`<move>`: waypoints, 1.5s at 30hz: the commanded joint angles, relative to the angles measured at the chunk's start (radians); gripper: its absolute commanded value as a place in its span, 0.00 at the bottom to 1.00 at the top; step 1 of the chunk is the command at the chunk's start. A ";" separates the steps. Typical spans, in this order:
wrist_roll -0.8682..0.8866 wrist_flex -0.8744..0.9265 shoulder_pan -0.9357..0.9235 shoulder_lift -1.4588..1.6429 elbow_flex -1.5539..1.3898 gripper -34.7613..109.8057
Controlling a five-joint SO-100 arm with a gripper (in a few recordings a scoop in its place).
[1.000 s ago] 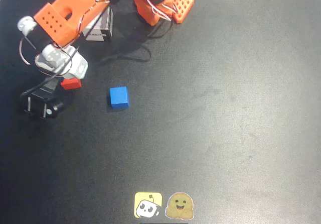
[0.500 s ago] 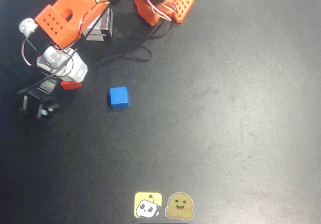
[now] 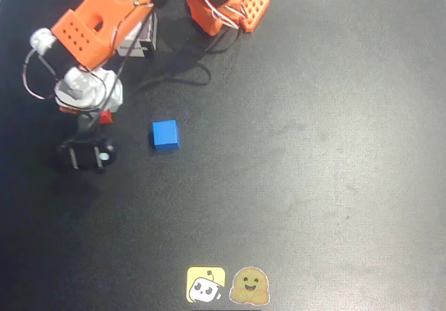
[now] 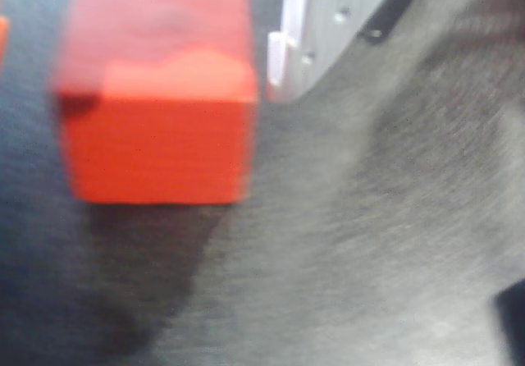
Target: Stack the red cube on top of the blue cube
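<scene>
While the orange arm (image 3: 104,18) reaches over the left part of the black table (image 3: 313,150) in the overhead view, its gripper (image 3: 94,119) sits over the red cube (image 3: 105,118), which is mostly hidden beneath it. The jaws are part open, and a white finger (image 4: 328,29) stands just right of the red cube in the wrist view. The blue cube (image 3: 165,134) lies apart, to the right.

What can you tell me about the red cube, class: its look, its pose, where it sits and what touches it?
The red cube is a plain, matte, bright-red block with blurred edges in the wrist view. It sits flat on the black table, throwing a shadow towards the camera. One white finger stands beside it; whether it touches is unclear. From overhead, only a red sliver shows beneath the arm, left of the blue cube.
</scene>
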State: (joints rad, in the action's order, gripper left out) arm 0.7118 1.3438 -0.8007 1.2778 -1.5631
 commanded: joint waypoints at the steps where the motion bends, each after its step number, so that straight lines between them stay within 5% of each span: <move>1: -0.021 0.011 0.008 0.066 0.000 0.39; 9: -0.005 0.005 0.009 0.063 -0.017 0.36; 13: 0.028 0.005 0.000 0.067 -0.017 0.24; 33: 0.264 0.403 0.049 0.199 0.193 0.24; 45: 0.430 0.341 0.207 0.391 0.040 0.24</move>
State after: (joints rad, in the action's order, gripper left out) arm 1.1121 1.7135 -0.6351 1.5892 -1.4864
